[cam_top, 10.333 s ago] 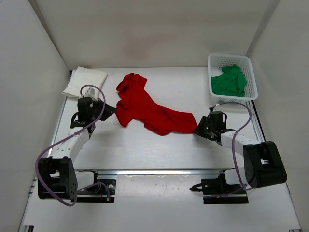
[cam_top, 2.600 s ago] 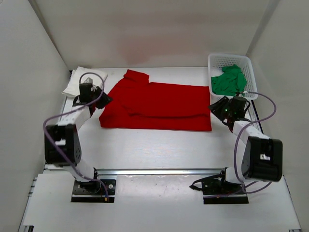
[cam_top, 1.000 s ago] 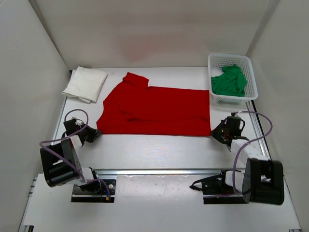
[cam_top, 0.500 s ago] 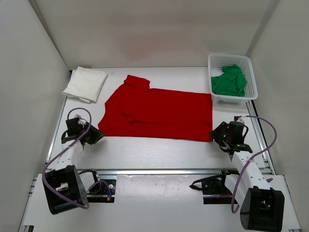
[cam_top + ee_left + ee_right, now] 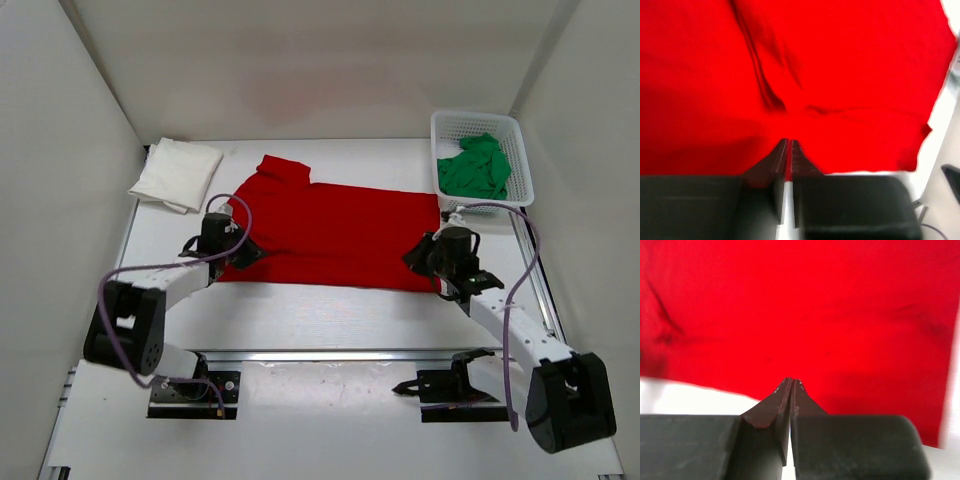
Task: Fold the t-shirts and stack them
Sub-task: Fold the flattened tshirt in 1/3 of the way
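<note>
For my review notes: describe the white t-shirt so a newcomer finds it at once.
On the table, go to the far left corner, by the left wall. There lies the white t-shirt, a flat pad. Unlike the red t-shirt spread across the middle and the green t-shirt bunched in the basket, it alone is folded.

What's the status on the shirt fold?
Left end effector and right end effector shut and empty over red t-shirt, near hem. Shirt spread out. Nothing blocking.

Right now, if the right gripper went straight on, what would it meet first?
The red t-shirt: the shut right gripper points across its near edge, tips above the cloth.
</note>
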Robot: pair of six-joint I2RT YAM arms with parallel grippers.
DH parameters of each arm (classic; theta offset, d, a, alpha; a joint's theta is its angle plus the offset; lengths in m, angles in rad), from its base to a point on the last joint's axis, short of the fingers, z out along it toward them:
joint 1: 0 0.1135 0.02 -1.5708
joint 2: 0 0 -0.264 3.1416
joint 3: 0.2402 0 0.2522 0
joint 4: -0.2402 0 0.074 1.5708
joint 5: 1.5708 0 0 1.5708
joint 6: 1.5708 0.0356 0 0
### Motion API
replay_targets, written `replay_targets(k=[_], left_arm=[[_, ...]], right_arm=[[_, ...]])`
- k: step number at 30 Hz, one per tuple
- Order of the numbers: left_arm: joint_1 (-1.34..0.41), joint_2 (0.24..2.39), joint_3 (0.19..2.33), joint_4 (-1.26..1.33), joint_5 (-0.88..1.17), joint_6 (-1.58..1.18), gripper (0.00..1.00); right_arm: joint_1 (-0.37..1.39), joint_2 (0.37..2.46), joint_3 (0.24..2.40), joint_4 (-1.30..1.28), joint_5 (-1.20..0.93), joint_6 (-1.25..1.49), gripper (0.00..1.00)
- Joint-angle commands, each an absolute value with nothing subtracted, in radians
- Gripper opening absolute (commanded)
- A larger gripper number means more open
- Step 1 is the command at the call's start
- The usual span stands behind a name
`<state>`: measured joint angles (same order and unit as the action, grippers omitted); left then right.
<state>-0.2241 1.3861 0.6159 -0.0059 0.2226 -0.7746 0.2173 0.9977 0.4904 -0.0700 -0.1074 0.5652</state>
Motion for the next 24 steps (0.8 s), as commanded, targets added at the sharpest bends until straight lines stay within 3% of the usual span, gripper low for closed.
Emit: replay_targets(k=[1, 4, 8, 12, 21, 24], left_arm=[[-0.238, 1.469, 0.661, 0.123, 0.193, -0.874, 0.27], [-0.239, 1.494, 0.640, 0.166, 0.178, -0.911, 0.46], [-0.239, 1.479, 0.603, 0.211, 0.121, -0.943, 0.55], [-0.247, 1.509, 0.629, 0.213, 0.107, -0.953, 0.54], [-0.255, 1.575, 0.666, 0.212, 0.106, -0.951, 0.23], [-0.271, 1.595, 0.704, 0.207, 0.107, -0.950, 0.06]], right_arm=[[0.278, 1.067, 0.534, -0.006, -0.140, 0.541, 0.00], [0.302, 1.123, 0.537, 0.038, -0.187, 0.534, 0.00], [0.305, 1.155, 0.531, 0.061, -0.210, 0.529, 0.00], [0.296, 1.170, 0.534, 0.077, -0.222, 0.522, 0.00], [0.273, 1.170, 0.519, 0.098, -0.248, 0.528, 0.00], [0.275, 1.178, 0.518, 0.104, -0.245, 0.520, 0.00]])
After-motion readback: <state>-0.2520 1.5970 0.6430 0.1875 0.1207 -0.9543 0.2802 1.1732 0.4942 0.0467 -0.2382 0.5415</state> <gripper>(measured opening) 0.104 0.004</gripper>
